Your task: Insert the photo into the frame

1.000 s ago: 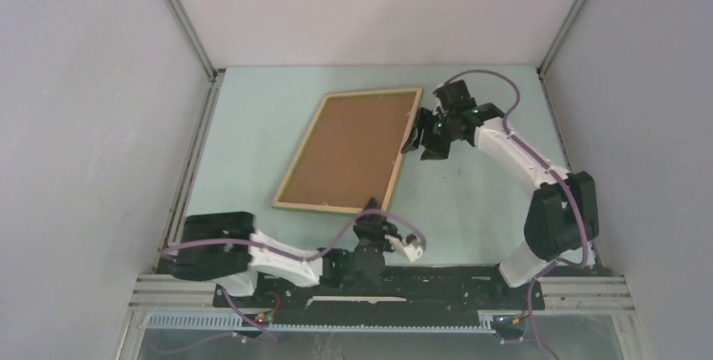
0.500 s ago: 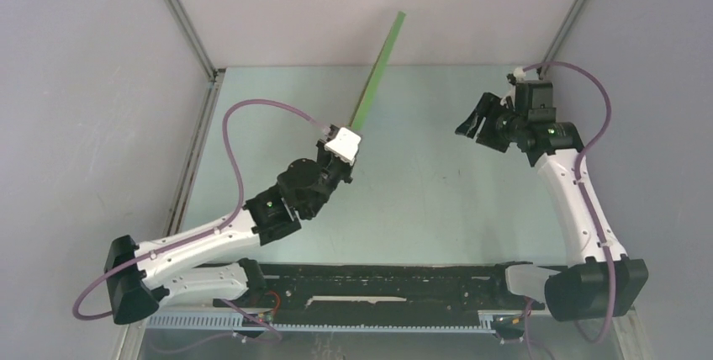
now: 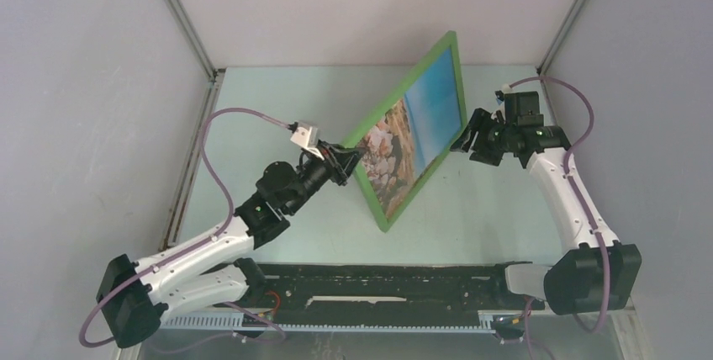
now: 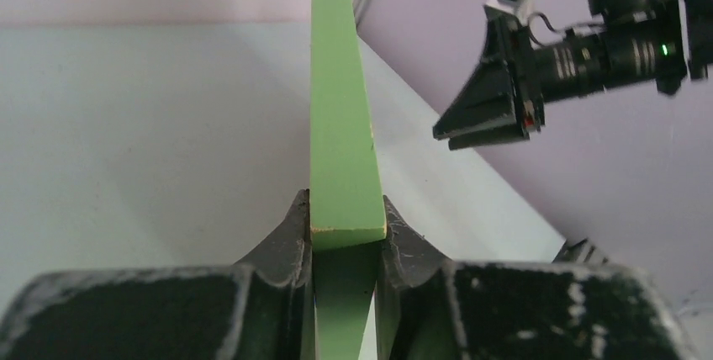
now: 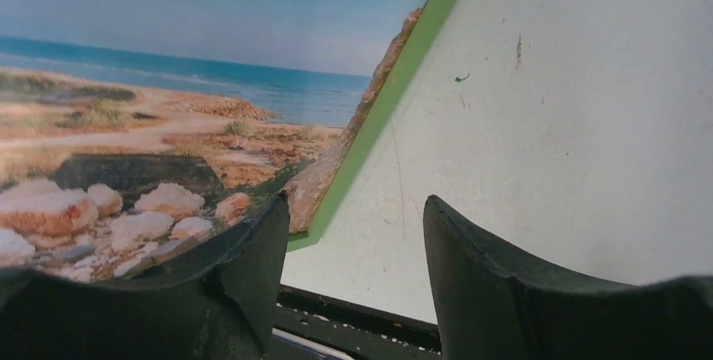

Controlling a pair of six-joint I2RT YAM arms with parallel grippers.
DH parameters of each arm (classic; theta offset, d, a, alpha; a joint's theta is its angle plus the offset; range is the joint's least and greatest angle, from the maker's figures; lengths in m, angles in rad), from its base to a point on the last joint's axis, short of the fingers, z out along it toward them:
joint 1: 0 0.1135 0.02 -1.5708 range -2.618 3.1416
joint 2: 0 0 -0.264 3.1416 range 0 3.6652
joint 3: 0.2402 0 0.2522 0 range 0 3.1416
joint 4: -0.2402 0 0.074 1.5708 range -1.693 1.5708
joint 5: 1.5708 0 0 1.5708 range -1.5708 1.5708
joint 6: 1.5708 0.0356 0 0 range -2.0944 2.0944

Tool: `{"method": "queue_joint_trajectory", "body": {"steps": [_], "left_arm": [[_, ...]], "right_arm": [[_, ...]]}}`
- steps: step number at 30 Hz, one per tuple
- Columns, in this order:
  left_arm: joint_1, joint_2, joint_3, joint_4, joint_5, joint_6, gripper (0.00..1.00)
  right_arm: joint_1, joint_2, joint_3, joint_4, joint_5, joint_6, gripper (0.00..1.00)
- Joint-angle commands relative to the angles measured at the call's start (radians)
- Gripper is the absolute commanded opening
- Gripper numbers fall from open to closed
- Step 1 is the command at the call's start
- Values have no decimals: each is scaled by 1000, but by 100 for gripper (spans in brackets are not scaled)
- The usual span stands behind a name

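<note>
The frame (image 3: 399, 89), its bright green face toward the top camera, stands tilted above the table with the seaside photo (image 3: 412, 129) showing inside its rails. My left gripper (image 3: 346, 161) is shut on the frame's left rail. In the left wrist view the green rail (image 4: 340, 124) sits clamped between my fingers (image 4: 345, 225). My right gripper (image 3: 467, 137) is open and empty, close beside the frame's right rail. In the right wrist view the photo (image 5: 168, 82) and the green rail (image 5: 395, 91) lie left of my open jaws (image 5: 357, 209). The right gripper also shows in the left wrist view (image 4: 492, 120).
The pale green table (image 3: 471, 200) is boxed in by grey walls on the left, back and right. A black rail (image 3: 404, 280) runs along the near edge by the arm bases. The frame's lower corner (image 3: 385, 227) hangs near the table.
The frame lay on the table with a brown back showing, then was held edge-on by my left gripper. Now its green face with the photo is turned up, and my right gripper has come closer.
</note>
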Motion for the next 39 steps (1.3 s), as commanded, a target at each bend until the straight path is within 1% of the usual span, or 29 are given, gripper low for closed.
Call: {"method": "queue_joint_trajectory", "body": {"steps": [1, 2, 5, 8, 11, 14, 16, 18, 26, 29, 33, 36, 39], "left_arm": [[118, -20, -60, 149, 89, -299, 0], [166, -5, -68, 172, 116, -345, 0], [266, 80, -87, 271, 215, -488, 0], [320, 196, -90, 358, 267, -611, 0], [333, 351, -95, 531, 321, -777, 0], [329, 518, -82, 707, 352, -903, 0], [322, 628, -55, 790, 373, -958, 0], [306, 718, -15, 830, 382, -983, 0], [156, 1028, 181, 845, 404, -1027, 0], [110, 1118, 251, 839, 416, -1061, 0], [82, 1168, 266, 827, 358, -1078, 0], [84, 1175, 272, 776, 327, -1028, 0], [92, 1180, 289, 685, 324, -978, 0]], "right_arm": [[2, -22, -17, 18, 1, -20, 67], [2, -27, -19, 13, 3, -23, 67], [1, -38, -29, 3, 19, -33, 67], [-7, -42, -39, -4, 28, -40, 67], [-13, -43, -56, -6, 26, -42, 67], [-19, -56, -69, -8, 27, -45, 66], [-22, -75, -78, -9, 27, -46, 66], [-27, -88, -83, -16, 26, -50, 67], [-59, -136, -96, -47, 23, -64, 67], [-67, -150, -102, -53, 19, -64, 67], [-68, -165, -105, -68, 20, -67, 67], [-68, -179, -107, -74, 17, -66, 67], [-68, -189, -110, -81, 12, -65, 67]]}}
